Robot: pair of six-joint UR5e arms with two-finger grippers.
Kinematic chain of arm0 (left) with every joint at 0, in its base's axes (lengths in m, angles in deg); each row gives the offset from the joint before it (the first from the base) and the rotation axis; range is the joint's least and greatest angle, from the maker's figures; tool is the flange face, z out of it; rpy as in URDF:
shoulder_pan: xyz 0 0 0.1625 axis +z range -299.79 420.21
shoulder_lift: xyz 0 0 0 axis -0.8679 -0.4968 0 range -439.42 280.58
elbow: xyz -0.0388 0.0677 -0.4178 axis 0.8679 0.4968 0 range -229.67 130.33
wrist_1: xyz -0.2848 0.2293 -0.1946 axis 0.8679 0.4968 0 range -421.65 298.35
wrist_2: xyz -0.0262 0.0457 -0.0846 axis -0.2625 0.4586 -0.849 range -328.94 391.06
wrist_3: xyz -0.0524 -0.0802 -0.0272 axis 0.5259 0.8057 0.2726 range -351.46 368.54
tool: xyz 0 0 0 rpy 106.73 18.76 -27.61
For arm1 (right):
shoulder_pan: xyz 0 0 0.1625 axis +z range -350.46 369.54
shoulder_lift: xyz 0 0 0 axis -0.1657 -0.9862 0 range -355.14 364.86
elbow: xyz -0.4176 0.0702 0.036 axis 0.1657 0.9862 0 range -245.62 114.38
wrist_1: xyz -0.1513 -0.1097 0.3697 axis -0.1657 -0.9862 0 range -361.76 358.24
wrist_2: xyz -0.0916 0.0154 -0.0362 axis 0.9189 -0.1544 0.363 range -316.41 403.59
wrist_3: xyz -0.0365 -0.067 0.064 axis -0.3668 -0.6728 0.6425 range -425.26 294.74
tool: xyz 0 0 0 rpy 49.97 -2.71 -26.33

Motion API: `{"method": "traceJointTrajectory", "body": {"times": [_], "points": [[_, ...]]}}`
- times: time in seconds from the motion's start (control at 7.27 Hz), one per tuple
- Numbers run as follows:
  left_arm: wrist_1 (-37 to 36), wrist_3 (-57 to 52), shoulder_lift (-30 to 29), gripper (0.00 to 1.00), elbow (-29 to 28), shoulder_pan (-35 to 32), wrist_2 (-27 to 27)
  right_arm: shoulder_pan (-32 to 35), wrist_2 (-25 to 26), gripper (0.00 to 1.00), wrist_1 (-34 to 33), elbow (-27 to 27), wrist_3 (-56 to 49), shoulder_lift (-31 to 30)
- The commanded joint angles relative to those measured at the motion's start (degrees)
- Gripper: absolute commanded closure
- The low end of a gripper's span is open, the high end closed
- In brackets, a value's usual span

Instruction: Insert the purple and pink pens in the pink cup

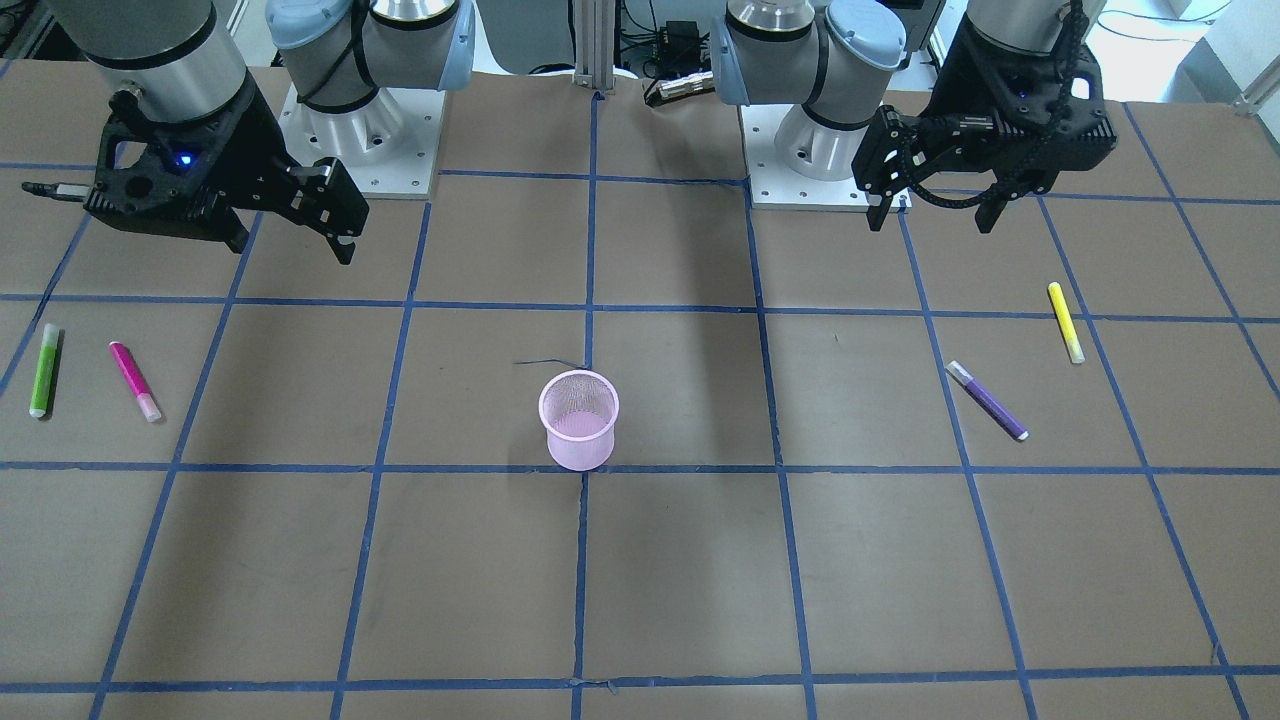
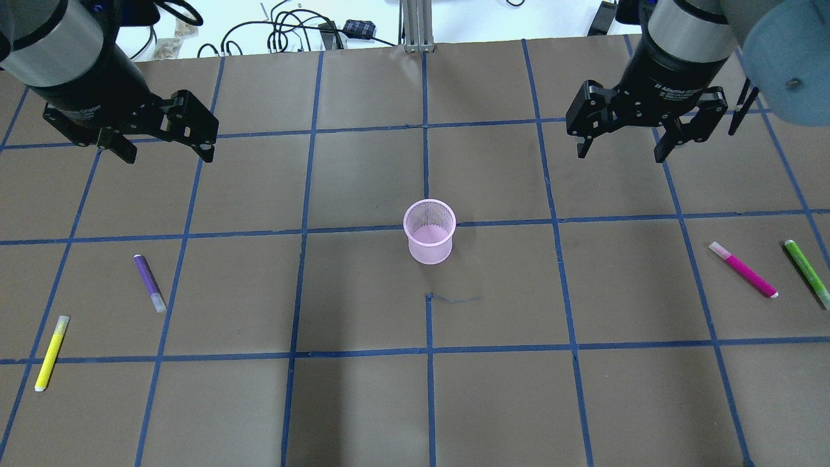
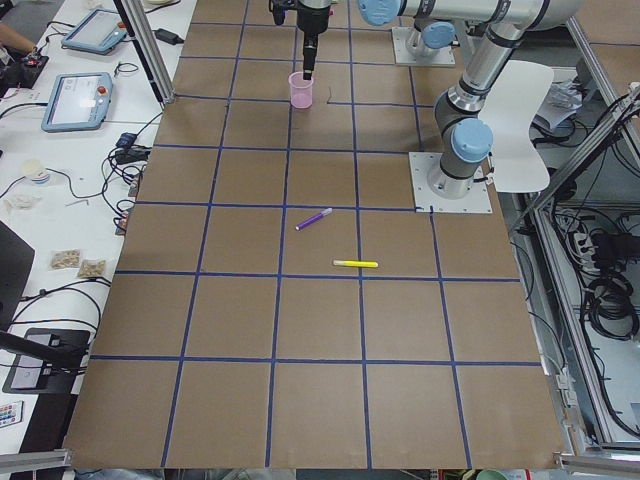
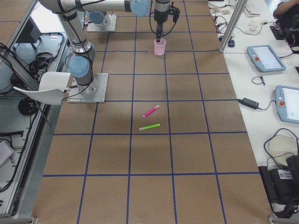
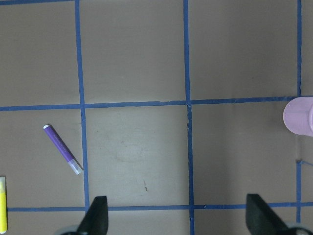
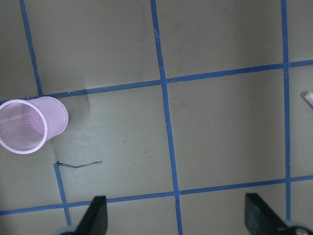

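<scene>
The purple pen [image 2: 149,283] lay flat on the worktop [image 2: 363,402], slanted, nearer the left tool [image 2: 166,152]; the pink pen [image 2: 746,274] lay nearer the right tool [image 2: 619,155]. Both tools hung empty, jaws apart. The cup [image 2: 428,232] stood upright midway.

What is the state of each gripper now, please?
Left gripper: open, holding nothing.
Right gripper: open, holding nothing.
</scene>
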Motion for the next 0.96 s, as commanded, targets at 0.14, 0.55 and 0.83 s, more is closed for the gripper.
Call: {"method": "traceJointTrajectory", "body": {"times": [0.14, 0.55, 0.83], "points": [[-0.3, 0.0, 0.0, 0.00, -0.1, 0.1, -0.1, 0.0, -0.4, 0.00, 0.0, -0.1, 0.0, 0.0], [-0.2, 0.0, -0.1, 0.00, 0.0, 0.1, -0.1, -0.2, -0.2, 0.00, -0.2, -1.0, -0.4, 0.4], [-0.7, 0.0, -1.6, 0.00, 0.0, 0.2, 0.0, -0.3, 0.3, 0.00, -0.1, -0.9, -0.6, 0.1]]}}
